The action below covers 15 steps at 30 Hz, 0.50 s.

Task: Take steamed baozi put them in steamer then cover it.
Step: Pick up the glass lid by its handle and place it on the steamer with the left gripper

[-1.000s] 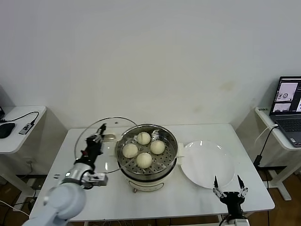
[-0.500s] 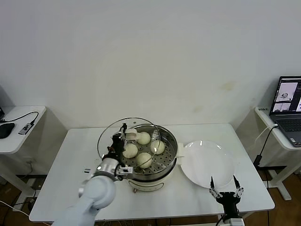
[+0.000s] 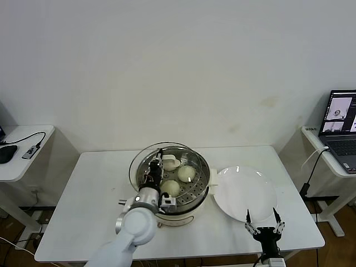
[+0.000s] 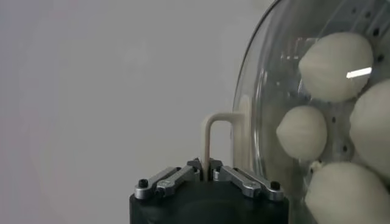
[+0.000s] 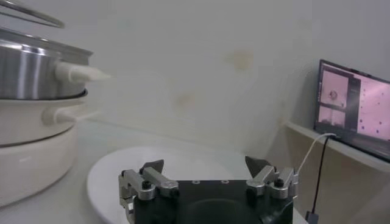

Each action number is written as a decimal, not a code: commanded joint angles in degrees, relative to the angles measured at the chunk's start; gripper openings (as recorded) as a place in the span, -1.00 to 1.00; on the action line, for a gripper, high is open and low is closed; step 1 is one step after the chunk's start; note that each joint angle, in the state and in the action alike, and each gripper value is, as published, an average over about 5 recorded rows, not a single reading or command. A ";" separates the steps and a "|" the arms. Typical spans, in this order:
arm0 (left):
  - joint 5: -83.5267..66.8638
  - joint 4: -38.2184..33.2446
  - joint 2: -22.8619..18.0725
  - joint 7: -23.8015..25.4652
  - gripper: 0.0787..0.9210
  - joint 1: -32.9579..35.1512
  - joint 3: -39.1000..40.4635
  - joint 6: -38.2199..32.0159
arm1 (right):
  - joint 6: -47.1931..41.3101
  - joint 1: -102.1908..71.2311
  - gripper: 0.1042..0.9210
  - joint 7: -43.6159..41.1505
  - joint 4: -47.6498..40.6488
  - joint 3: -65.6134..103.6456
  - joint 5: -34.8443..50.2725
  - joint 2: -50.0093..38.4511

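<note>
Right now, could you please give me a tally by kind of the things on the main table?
Baozi: 4, all in the steamer
Steamer: 1
Glass lid: 1, held over the steamer by the left pincer
White plate: 1
Total: 7

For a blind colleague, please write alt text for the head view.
The left gripper holds a glass lid by its handle over the steamer, where four steamed baozi sit. The white plate lies bare beside it; the open right gripper waits near the table's front edge.
</note>
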 commanded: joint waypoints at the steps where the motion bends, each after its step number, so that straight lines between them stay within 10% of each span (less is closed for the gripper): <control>1: 2.89 1.70 -2.74 0.74 -0.85 -0.71 1.68 0.22 | 0.38 0.19 0.76 0.06 -0.67 -0.11 -0.22 0.00; 15: 3.98 2.81 -3.60 0.37 -0.85 -0.35 2.03 -0.32 | 0.42 0.26 0.76 0.14 -0.95 -0.37 -0.28 -0.05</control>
